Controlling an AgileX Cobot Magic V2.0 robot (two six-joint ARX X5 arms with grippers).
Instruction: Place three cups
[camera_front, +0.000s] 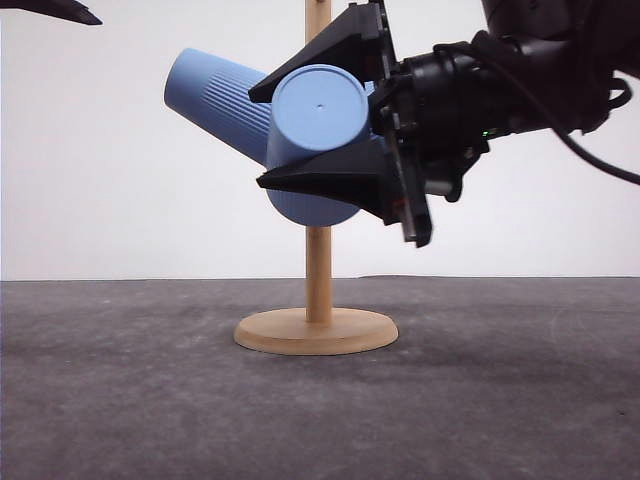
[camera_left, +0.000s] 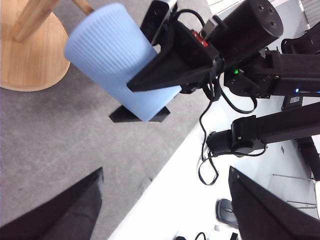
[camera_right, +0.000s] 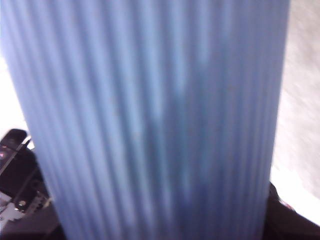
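The right pincer (camera_front: 322, 140) is closed on a cup (camera_front: 316, 150) beside the stand's post (camera_front: 318, 262), its long axis toward the camera. A second cup (camera_front: 215, 100) hangs tilted behind. The left pincer (camera_left: 165, 210) is open, empty.

Three light-blue cups – one held (camera_front: 318, 112), two hung (camera_front: 215, 95); one wooden stand (camera_front: 316, 330).

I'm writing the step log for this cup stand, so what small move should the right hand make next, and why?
Probably ease the held cup along its own axis toward the wooden stand. The right hand is shut on it beside the post, near the hung cups, but whether a peg has entered cannot be told, so opening now seems premature.
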